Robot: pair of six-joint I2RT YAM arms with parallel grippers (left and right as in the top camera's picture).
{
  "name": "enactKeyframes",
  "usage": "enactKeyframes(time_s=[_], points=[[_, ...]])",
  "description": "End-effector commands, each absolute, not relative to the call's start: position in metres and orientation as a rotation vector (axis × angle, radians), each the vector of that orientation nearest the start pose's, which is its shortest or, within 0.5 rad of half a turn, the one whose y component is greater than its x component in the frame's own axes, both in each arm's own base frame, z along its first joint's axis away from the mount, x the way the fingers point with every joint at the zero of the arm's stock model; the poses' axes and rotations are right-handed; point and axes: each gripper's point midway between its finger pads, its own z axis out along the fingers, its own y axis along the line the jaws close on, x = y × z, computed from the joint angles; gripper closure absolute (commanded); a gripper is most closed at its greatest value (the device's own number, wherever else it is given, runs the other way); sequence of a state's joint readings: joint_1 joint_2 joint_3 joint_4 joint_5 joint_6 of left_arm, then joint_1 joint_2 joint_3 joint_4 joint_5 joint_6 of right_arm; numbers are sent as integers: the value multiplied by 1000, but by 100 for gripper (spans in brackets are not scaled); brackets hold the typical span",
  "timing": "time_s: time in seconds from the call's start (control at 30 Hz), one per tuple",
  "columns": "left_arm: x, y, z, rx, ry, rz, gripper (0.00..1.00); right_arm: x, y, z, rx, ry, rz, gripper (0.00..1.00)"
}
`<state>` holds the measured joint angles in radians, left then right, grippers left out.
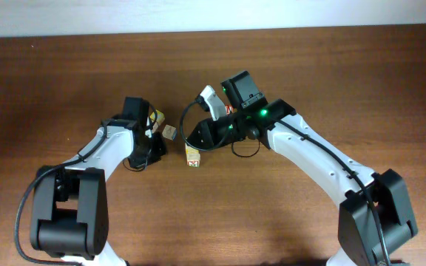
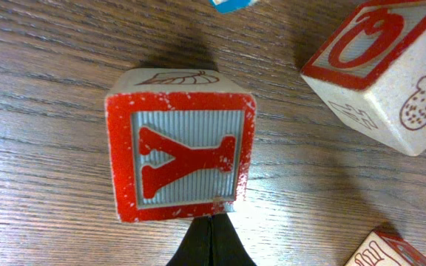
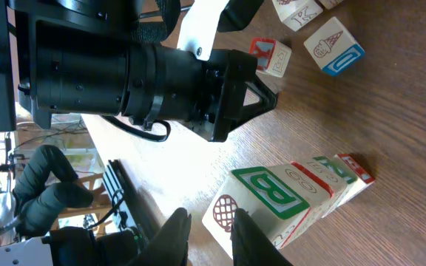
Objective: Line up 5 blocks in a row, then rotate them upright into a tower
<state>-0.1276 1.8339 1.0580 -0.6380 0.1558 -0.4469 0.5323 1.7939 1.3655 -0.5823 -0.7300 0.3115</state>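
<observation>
Y block (image 2: 180, 155) showed its letter lying sideways, just ahead of the closed, empty left gripper (image 2: 210, 233); right gripper (image 3: 209, 218) stood slightly parted, empty, beside B block (image 3: 272, 196)

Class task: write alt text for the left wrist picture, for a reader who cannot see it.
A pale wooden block showing a red-framed letter Y sits on a wooden table, with the left gripper shut just below it. A second block with a red Q lies at upper right.

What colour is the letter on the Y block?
Red, on the Y block; left wrist view.
</observation>
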Motion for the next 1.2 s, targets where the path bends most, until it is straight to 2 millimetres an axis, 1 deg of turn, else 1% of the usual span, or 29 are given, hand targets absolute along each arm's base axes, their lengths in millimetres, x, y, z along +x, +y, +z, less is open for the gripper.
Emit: enactKeyframes(time_s=[0.0,0.13,0.37,0.43,0.6,0.7,0.8,0.87,1.0,1.17], points=[[341,-69,0,-481,2974,-287,100,318,291,91,-483,2805,962,77],[341,-69,0,-481,2974,-286,100,318,293,105,-491,2799,963,75],[342,-69,1,-479,2970,-288,100,316,302,111,-525,2780,972,74],[343,-69,1,-479,2968,-288,100,316,302,114,-542,2776,969,71],[344,-69,1,-477,2963,-290,100,315,309,120,-575,2756,974,70],[344,-69,1,-477,2963,-290,100,315,309,120,-574,2755,975,70],[344,-69,1,-477,2963,-290,100,314,312,121,-601,2741,975,66],[344,-69,1,-477,2963,-290,100,313,316,122,-627,2723,979,66],[344,-69,1,-477,2963,-291,100,315,318,123,-630,2708,982,63],[344,-69,1,-477,2963,-291,100,316,319,124,-632,2697,985,63]])
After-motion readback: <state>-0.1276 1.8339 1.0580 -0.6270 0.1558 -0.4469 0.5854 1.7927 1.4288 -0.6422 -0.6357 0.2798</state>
